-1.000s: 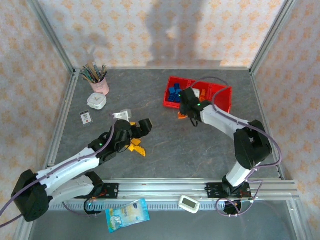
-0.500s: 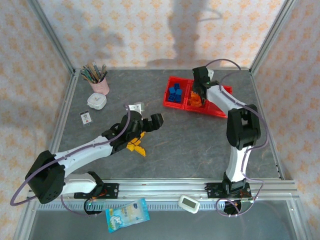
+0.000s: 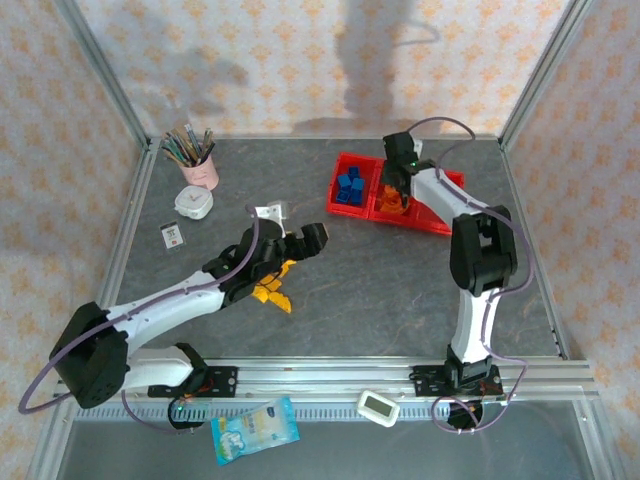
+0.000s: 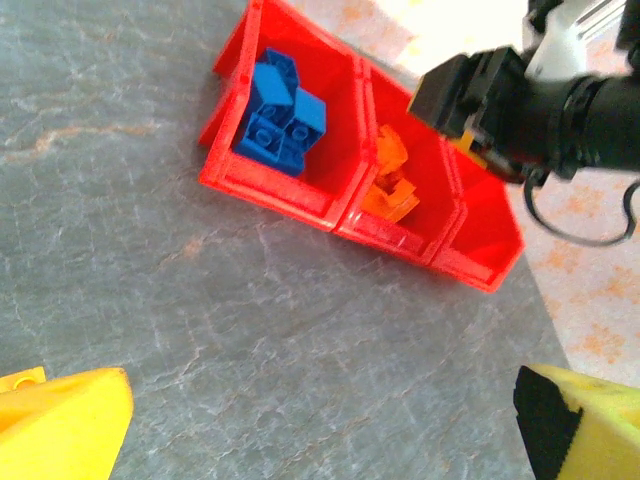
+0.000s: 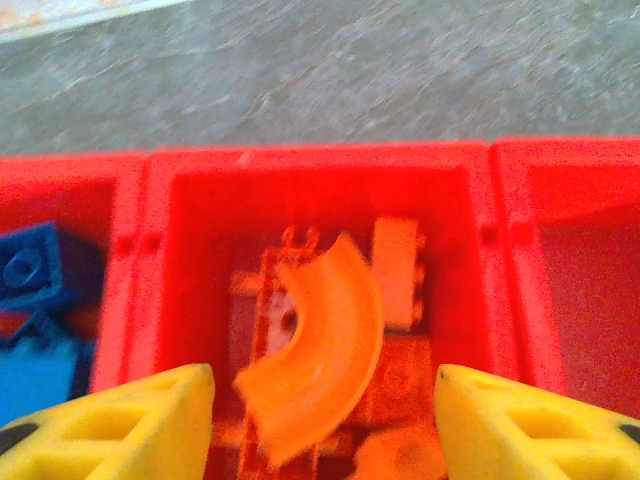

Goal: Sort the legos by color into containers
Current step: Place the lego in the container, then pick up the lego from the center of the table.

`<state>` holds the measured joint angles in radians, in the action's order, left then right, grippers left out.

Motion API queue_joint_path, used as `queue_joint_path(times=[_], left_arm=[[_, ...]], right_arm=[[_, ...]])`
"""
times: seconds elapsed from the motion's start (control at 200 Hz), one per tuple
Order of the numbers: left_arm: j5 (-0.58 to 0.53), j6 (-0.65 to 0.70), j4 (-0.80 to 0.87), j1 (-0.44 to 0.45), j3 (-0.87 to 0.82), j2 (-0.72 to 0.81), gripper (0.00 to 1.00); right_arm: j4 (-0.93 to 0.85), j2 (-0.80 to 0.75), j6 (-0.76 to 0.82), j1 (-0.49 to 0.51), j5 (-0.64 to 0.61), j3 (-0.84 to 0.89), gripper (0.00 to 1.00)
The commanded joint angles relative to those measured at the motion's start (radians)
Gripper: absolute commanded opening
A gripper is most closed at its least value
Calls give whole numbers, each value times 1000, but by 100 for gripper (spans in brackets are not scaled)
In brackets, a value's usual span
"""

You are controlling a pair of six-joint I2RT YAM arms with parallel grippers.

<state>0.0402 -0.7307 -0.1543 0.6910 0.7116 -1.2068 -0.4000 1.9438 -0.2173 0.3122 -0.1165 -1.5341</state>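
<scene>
Grey table (image 3: 400,290); orange arch (image 5: 320,340) centred within spread right pincer (image 5: 325,405).

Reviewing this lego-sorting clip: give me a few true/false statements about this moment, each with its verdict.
1. The blue legos lie in an end compartment of the tray. True.
2. The right gripper is shut on the orange arch. False: its fingers stand spread, and the arch is apart from both, within the middle compartment.
3. The left gripper holds a yellow brick. False: it is open and empty; the yellow legos lie on the table.
4. The right gripper hangs over the middle compartment. True.
</scene>
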Motion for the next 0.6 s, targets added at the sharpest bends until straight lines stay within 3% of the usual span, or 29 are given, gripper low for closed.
queue_joint_path(times=[0.0,0.315,0.596], left_arm=[[-57,21,0,-13,-31,75,99],[-151,-6,133,-30,-130,275,99],[-252,-48,330,-34,-185,476,99]], right_arm=[[26,-132,-28,63,30,85,61],[77,-295,-77,258,70,295,68],[119,-270,-102,453,114,329,75]])
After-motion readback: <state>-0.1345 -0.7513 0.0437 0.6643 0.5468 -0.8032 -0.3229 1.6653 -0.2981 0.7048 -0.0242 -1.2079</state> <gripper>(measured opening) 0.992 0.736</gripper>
